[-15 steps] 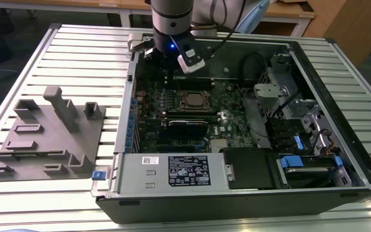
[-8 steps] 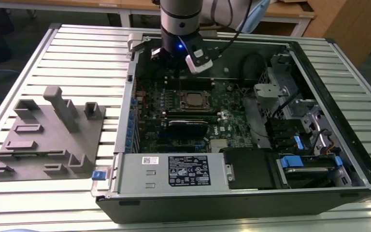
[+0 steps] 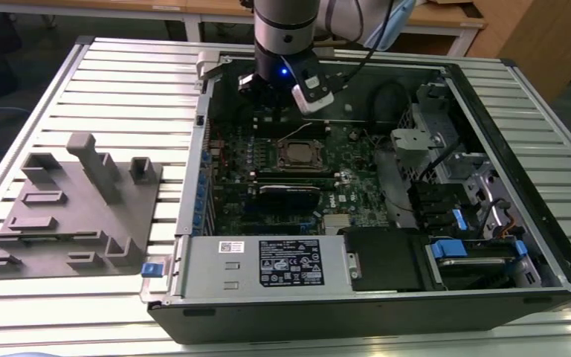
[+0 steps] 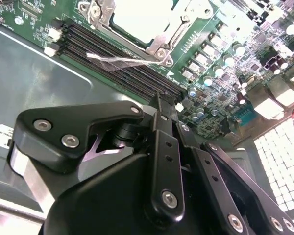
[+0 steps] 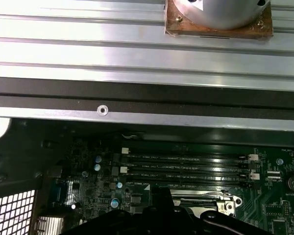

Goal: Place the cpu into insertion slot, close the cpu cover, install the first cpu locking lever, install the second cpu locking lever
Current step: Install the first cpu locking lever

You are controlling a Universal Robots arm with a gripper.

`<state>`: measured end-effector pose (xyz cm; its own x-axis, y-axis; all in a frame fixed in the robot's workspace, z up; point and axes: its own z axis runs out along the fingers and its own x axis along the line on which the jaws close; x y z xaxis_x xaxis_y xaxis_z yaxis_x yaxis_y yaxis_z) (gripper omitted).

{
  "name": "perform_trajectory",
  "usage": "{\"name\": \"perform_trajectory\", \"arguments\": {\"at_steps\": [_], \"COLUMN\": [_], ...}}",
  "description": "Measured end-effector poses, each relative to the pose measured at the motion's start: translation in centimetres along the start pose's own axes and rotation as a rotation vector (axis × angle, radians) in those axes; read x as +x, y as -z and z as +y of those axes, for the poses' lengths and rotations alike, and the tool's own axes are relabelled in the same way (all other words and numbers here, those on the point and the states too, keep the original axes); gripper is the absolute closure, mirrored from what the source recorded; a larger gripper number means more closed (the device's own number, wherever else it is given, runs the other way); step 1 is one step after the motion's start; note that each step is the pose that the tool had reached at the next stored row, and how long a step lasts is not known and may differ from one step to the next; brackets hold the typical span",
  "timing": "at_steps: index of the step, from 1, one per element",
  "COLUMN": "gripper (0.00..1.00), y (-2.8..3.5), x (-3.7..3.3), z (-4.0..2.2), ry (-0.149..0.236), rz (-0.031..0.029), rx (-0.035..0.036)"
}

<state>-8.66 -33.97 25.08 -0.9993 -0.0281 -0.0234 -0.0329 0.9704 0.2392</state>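
Gripper [image 4: 160, 102] closed, empty, poised near slot [image 4: 162, 53]. Cpu [image 4: 139, 17] seated in it. Lever [image 4: 120, 59] appears unlatched alongside. Recommend pressing squarely on lever's end, steady, clear of memory slots [image 4: 83, 41].

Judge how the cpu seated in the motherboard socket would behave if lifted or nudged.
The cpu looks like a thin flat plate with a metal top, so probably stiff and unlikely to roll. Its smooth silver face may be slippery. The cpu cover framing it would likely block a sideways push.
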Motion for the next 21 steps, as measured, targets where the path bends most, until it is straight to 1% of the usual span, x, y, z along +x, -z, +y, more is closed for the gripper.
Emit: {"name": "perform_trajectory", "arguments": {"at_steps": [3, 4, 6, 7, 8, 10, 12, 21], "gripper": [0.89, 0.89, 0.89, 0.89, 0.89, 0.89, 0.89, 0.89], "y": [-0.01, -0.05, -0.09, -0.12, -0.15, -0.2, -0.27, -0.57], "x": [0.0, -0.01, 0.0, 0.0, 0.0, -0.08, -0.36, -2.23], "z": [0.0, 0.0, -0.02, -0.03, -0.03, -0.05, -0.07, -0.18], "ry": [0.0, 0.0, 0.0, 0.0, 0.0, 0.0, -0.001, 0.0], "rz": [0.0, 0.0, 0.0008, 0.001, 0.0008, 0.0009, 0.0008, 0.0009], "rx": [0.0005, 0.0038, 0.0256, 0.0352, 0.0394, 0.04, 0.04, 0.0401]}}
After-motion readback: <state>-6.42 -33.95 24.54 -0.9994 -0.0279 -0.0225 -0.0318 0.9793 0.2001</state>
